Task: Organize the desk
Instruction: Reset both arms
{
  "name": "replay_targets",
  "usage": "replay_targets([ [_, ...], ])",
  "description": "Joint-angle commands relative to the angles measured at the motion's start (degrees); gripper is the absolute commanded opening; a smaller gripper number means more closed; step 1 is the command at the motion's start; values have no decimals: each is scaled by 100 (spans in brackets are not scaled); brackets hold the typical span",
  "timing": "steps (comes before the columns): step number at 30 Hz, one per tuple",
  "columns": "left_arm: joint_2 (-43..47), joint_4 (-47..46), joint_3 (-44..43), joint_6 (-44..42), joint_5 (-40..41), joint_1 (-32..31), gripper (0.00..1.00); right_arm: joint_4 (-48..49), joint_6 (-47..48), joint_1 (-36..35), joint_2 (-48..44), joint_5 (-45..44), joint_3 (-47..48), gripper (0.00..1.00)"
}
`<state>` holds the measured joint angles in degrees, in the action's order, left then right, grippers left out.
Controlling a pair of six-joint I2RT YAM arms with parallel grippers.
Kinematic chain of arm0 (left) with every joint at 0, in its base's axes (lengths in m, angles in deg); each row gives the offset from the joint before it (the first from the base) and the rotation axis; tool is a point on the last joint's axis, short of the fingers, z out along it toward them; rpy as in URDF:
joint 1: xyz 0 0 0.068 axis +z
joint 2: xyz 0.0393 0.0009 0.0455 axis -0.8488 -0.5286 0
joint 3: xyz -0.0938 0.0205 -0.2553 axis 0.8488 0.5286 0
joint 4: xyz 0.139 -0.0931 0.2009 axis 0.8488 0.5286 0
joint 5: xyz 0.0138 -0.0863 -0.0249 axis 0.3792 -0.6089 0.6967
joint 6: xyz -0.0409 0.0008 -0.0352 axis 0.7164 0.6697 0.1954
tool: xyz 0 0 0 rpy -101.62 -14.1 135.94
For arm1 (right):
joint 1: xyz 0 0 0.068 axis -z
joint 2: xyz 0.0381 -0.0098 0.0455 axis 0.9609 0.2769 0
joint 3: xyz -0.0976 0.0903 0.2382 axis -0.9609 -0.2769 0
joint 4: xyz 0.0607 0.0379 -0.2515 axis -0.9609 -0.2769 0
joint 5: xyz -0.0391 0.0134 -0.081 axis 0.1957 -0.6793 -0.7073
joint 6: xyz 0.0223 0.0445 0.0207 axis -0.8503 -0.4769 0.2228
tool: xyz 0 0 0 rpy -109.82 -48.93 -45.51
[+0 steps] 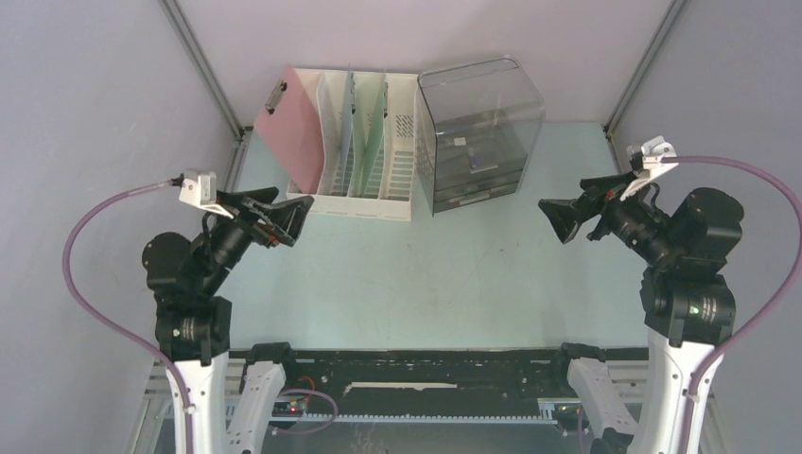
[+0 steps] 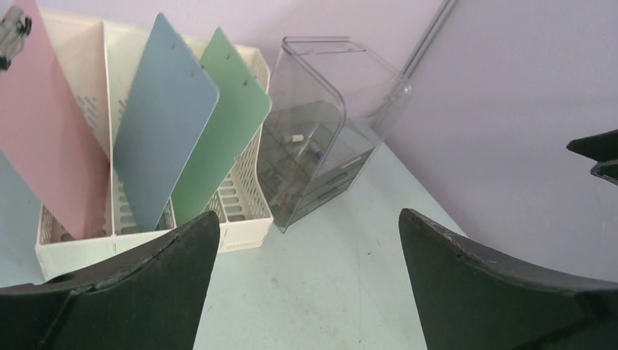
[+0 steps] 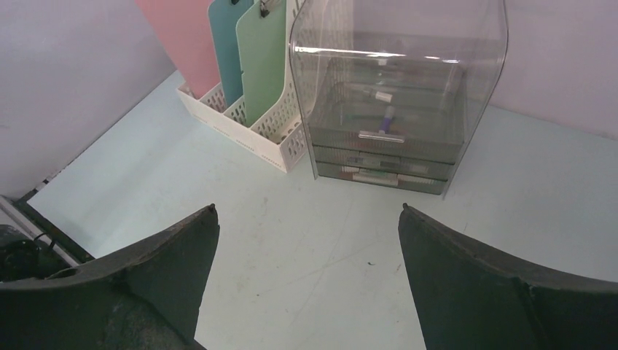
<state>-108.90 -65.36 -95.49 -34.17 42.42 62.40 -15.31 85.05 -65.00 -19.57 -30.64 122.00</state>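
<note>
The desk (image 1: 444, 284) is a pale mint-green tabletop. At its back stands a white slotted file rack (image 1: 364, 199) holding a pink clipboard (image 1: 288, 128), a blue one (image 2: 160, 117) and a green one (image 2: 226, 124), all upright. Right of the rack sits a clear smoky drawer unit (image 1: 478, 132) with small items inside. My left gripper (image 1: 293, 219) hovers open at the left, near the rack's front left corner. My right gripper (image 1: 560, 219) hovers open at the right, in front of the drawer unit. Neither holds anything.
Grey walls and aluminium rails (image 1: 203, 71) close in the desk on three sides. A black rail with cables (image 1: 416, 369) runs along the near edge between the arm bases. The right gripper's tip (image 2: 594, 149) shows in the left wrist view.
</note>
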Motion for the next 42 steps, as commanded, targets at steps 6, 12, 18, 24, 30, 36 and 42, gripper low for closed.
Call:
replay_targets([
  [6,455,402,-712,9,-364,30,100,-858,-231,38,62,-138,1047,100],
  [12,801,579,-665,-214,184,35,100,-1100,-231,34,178,87,1496,100],
  [18,771,621,-720,-227,47,30,100,-1262,102,39,229,373,1647,100],
  [24,820,618,-685,-218,-53,25,100,-1266,233,47,237,481,1661,100],
  [30,891,621,-461,-227,-68,28,100,-1269,341,65,218,664,1620,100],
  [36,897,618,-449,-253,-84,28,100,-1280,409,109,229,801,1622,100],
  [42,906,593,-384,-271,-108,18,100,-1276,455,134,216,937,1560,100],
])
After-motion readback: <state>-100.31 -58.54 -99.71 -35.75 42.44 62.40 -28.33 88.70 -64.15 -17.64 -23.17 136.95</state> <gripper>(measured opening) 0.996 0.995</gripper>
